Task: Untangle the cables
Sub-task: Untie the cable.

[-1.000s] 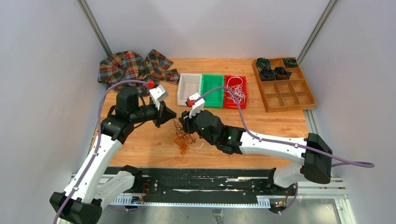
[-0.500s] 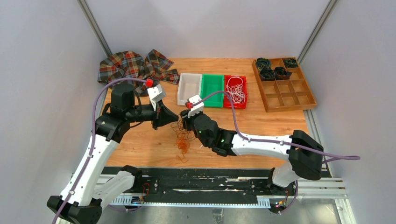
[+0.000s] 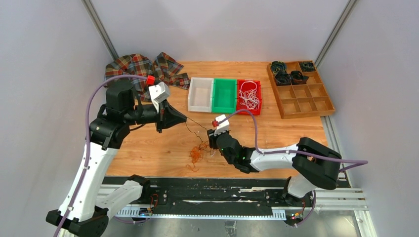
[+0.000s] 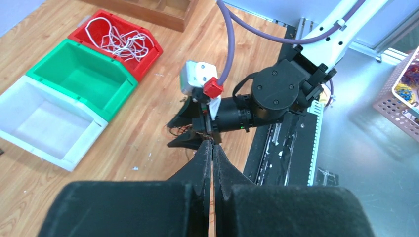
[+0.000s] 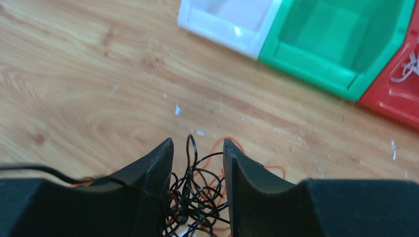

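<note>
A tangle of copper-orange and black cables (image 3: pixel 196 154) lies on the wooden table near its front edge. My left gripper (image 3: pixel 183 119) is raised to the left of it, shut on one thin black cable (image 3: pixel 195 124) that stretches down toward the tangle. In the left wrist view its fingertips (image 4: pixel 212 144) are pressed together. My right gripper (image 3: pixel 210 143) sits low at the tangle's right side. Its jaws (image 5: pixel 197 144) stand open, with loose black cable loops (image 5: pixel 197 192) between them and orange cable (image 5: pixel 232 145) underneath. White cables (image 3: pixel 249 96) lie in the red bin.
White bin (image 3: pixel 200 104), green bin (image 3: pixel 216 94) and red bin (image 3: pixel 248 111) stand in a row behind the tangle. A wooden compartment tray (image 3: pixel 306 101) with dark coiled rolls (image 3: pixel 289 76) is at the back right. A plaid cloth (image 3: pixel 141 69) lies at the back left.
My left gripper has moved upward, pulling the black strand out. My right gripper has shifted right and toward the near edge, and its jaws have widened.
</note>
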`<action>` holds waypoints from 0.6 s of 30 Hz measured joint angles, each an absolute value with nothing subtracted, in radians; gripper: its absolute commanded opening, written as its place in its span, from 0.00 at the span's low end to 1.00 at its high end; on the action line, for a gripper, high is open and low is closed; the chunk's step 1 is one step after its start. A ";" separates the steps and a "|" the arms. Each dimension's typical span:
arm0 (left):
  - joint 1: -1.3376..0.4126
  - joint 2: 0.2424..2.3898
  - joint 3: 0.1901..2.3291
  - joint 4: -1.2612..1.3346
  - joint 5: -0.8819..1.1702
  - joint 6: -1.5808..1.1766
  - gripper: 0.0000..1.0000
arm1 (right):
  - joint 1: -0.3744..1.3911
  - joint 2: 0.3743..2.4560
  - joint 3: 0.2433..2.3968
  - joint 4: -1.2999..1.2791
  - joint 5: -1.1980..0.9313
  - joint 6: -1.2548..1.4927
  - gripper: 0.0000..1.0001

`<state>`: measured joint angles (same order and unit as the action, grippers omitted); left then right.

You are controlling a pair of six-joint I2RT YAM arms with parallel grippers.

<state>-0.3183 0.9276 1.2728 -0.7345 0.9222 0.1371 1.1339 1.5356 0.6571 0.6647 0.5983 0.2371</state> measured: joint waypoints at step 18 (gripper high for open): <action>-0.286 0.971 1.427 -0.764 0.599 0.126 0.01 | 1.131 1.386 0.345 0.736 0.559 0.300 0.51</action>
